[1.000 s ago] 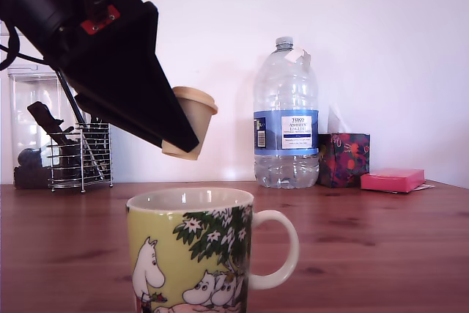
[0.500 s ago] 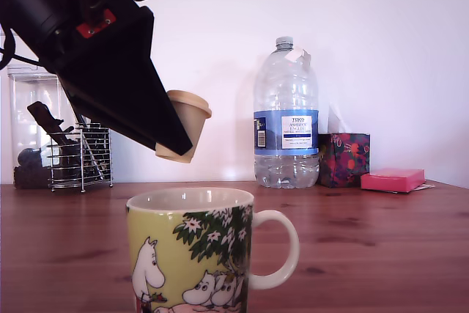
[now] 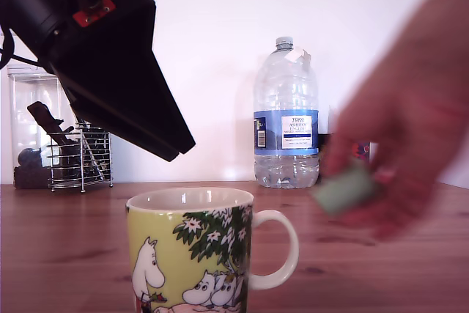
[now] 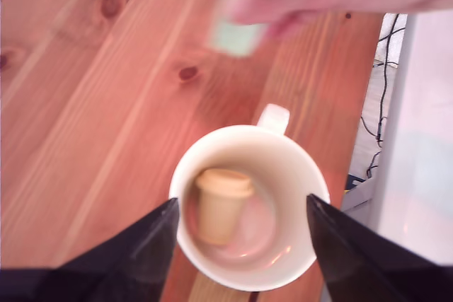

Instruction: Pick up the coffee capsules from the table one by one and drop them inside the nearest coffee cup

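Gripper (image 4: 241, 235) hangs wide open and empty over the coffee cup (image 4: 297, 175), beige capsule (image 4: 221, 203) lying inside. A person's blurred hand (image 3: 410, 144) holds what looks like the mint capsule (image 3: 343, 190) low over the bench (image 4: 85, 118), probably setting it down as the next pick.

Along the worktop's far edge stand a large water bottle (image 3: 286, 115) near the middle and a wire utensil rack (image 3: 79, 157) toward the exterior view's left.

Person's hand (image 3: 410, 159) with mint capsule (image 3: 343, 189) just beside mug (image 3: 192, 251), crowding that side.
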Action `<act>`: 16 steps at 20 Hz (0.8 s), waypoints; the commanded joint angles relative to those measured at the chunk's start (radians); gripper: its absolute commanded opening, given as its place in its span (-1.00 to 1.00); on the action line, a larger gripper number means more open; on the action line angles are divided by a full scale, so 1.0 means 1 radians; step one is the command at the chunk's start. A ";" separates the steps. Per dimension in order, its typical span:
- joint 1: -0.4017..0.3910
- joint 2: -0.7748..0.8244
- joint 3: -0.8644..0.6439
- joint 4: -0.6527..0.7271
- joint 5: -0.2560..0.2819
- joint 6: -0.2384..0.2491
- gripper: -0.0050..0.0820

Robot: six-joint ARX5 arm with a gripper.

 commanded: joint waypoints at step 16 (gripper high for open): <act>0.100 0.008 -0.010 0.127 -0.156 -0.063 -0.93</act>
